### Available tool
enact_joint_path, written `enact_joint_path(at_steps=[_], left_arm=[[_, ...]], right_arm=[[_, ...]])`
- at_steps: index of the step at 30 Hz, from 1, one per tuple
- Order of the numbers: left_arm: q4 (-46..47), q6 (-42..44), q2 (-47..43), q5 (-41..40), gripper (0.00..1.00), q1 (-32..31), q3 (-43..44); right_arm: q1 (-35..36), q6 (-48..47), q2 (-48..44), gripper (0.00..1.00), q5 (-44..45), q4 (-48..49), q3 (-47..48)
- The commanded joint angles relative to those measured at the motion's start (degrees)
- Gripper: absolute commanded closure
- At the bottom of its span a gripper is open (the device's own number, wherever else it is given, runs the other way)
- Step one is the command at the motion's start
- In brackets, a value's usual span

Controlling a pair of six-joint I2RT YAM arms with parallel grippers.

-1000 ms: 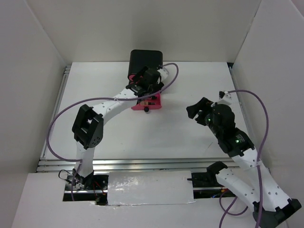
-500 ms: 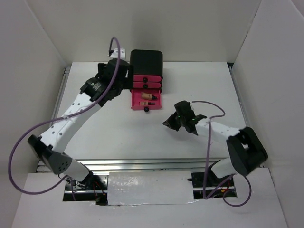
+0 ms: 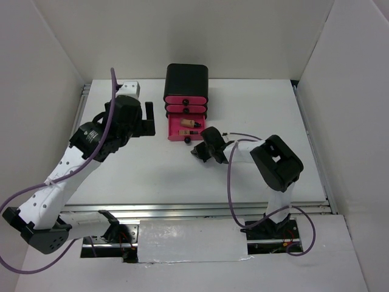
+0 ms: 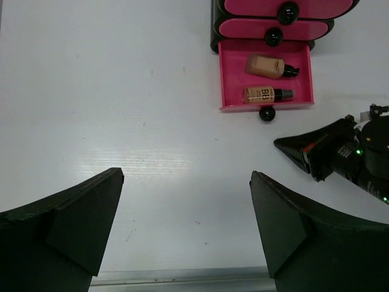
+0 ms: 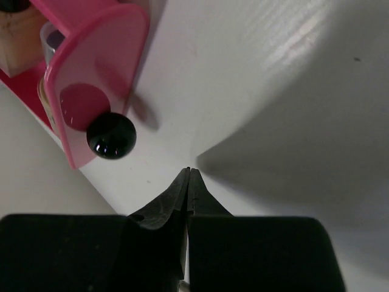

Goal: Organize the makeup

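Two beige black-capped bottles point(image 3: 188, 123) point(image 4: 270, 66) of the makeup lie side by side in the open bottom pink drawer point(image 3: 173, 135) point(image 4: 231, 79) of the black box point(image 3: 186, 78). The second bottle point(image 4: 266, 94) lies nearer the drawer front. My right gripper point(image 3: 196, 151) point(image 5: 189, 172) is shut on nothing, its tip on the table just in front and right of the drawer's black knob point(image 5: 111, 135) point(image 4: 265, 114), apart from it. To the left of the box my left gripper point(image 3: 148, 118) point(image 4: 186, 176) hangs wide open and empty above the table.
The box's two upper pink drawers point(image 4: 276, 27) are shut. White walls enclose the table on the left, back and right. A metal rail point(image 3: 182, 210) runs along the near edge. Purple cables trail from both arms.
My left arm has swung from over the open drawer out to the left. The right arm has reached left to the drawer front and its jaws have shut.
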Motion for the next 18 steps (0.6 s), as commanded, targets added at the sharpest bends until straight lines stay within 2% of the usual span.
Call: enact_joint_path(at_steps=[1, 18], left_arm=[[-0.32, -0.46, -2.91, 2.02, 0.0, -0.02, -0.19], [-0.76, 0.68, -8.1, 8.7, 0.01, -0.02, -1.77]], right_arm=[[0.11, 4.45, 2.41, 1.0, 3.17, 6.77, 2.67], [-1.2, 10.53, 15.95, 1.0, 3.08, 36.56, 4.07]])
